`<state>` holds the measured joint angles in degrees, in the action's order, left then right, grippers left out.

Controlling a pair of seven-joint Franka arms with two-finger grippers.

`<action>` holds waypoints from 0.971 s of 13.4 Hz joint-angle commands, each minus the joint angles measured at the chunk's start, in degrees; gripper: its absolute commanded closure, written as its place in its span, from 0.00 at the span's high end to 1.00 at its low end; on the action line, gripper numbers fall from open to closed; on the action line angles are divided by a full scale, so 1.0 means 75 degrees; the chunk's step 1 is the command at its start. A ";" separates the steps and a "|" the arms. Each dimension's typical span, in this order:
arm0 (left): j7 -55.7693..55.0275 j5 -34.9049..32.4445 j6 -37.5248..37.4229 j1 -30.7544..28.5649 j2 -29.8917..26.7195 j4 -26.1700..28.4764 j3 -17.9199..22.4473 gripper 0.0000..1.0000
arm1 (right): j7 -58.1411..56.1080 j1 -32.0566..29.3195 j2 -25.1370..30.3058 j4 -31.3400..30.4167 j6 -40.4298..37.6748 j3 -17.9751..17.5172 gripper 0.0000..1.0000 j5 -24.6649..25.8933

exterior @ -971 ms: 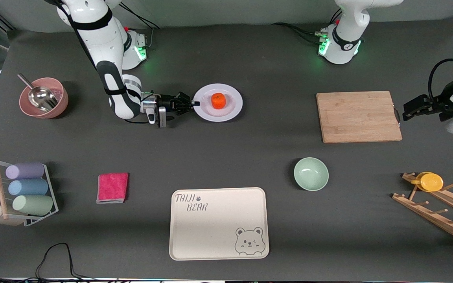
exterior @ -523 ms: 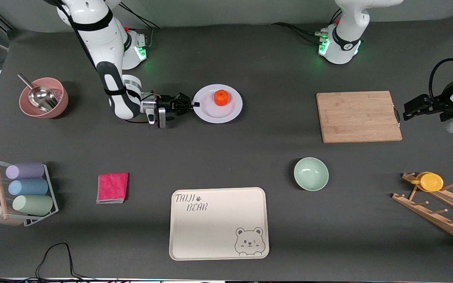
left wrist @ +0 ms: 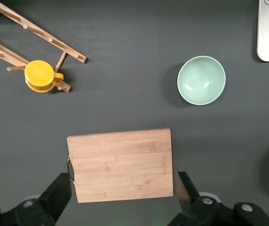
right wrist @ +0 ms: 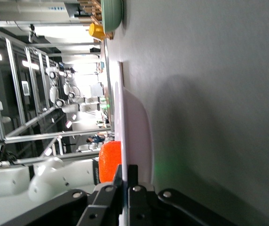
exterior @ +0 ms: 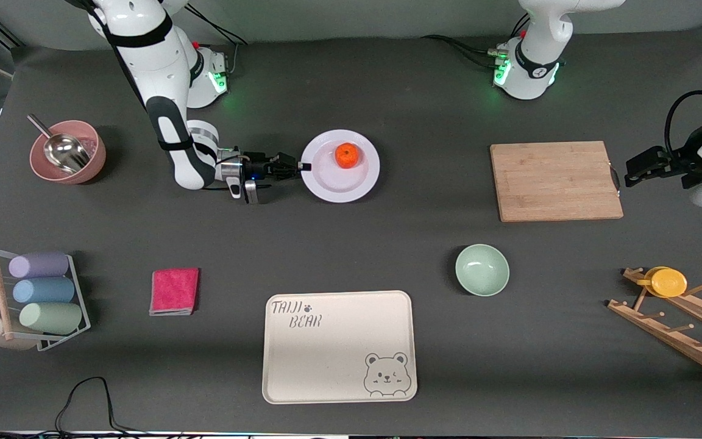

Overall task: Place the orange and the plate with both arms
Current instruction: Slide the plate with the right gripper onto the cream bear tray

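Note:
The pale lavender-white plate sits in mid-table toward the right arm's end, with the small orange on it. My right gripper is shut on the plate's rim at the edge nearest the right arm. In the right wrist view the plate shows edge-on between the fingers, with the orange beside it. My left gripper is open and empty, waiting beside the cutting board at the left arm's end of the table; in the left wrist view its gripper hangs over the board.
A wooden cutting board lies toward the left arm's end. A mint-green bowl and a cream bear-printed tray lie nearer the camera. A pink bowl with a scoop, a pink cloth, a cup rack and a wooden rack with a yellow mug stand at the sides.
The plate has shifted slightly nearer the camera and toward the left arm's end in the right gripper's hold, and the orange has rolled on it. The left arm has not moved.

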<state>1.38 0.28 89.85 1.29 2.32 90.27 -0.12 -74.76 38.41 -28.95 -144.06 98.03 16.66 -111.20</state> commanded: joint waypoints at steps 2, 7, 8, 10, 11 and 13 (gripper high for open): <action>0.0109 -0.0025 -0.0156 -0.0044 0.0042 -0.0129 -0.0031 1.00 | 0.1210 -0.0245 0.0074 0.0714 -0.0157 0.0029 0.00 0.0002; 0.0133 -0.0026 -0.0167 -0.0055 0.0030 -0.0118 -0.0031 1.00 | 0.2325 -0.0830 -0.0182 0.2235 -0.0052 0.0134 0.00 0.0248; 0.0133 -0.0026 -0.0168 -0.0044 0.0030 -0.0118 -0.0031 1.00 | 0.2722 -0.0971 -0.0381 0.2715 -0.0051 0.0146 0.00 0.0353; 0.0121 -0.0026 -0.0168 -0.0044 0.0030 -0.0118 -0.0031 1.00 | 0.3030 -0.1345 -0.0814 0.3676 0.0135 0.0157 0.00 0.0599; 0.0144 -0.0026 -0.0202 -0.0055 0.0030 -0.0106 -0.0031 1.00 | 0.3239 -0.1498 -0.1048 0.4214 0.0229 0.0146 0.00 0.0612; 0.0144 -0.0026 -0.0296 -0.0055 0.0030 -0.0106 -0.0031 1.00 | 0.3813 -0.1686 -0.1587 0.5234 0.0381 0.0157 0.00 0.0612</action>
<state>1.40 0.27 89.25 1.21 2.39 90.28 -0.12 -50.96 27.02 -35.47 -114.10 100.54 18.01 -107.66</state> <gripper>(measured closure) 0.000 0.956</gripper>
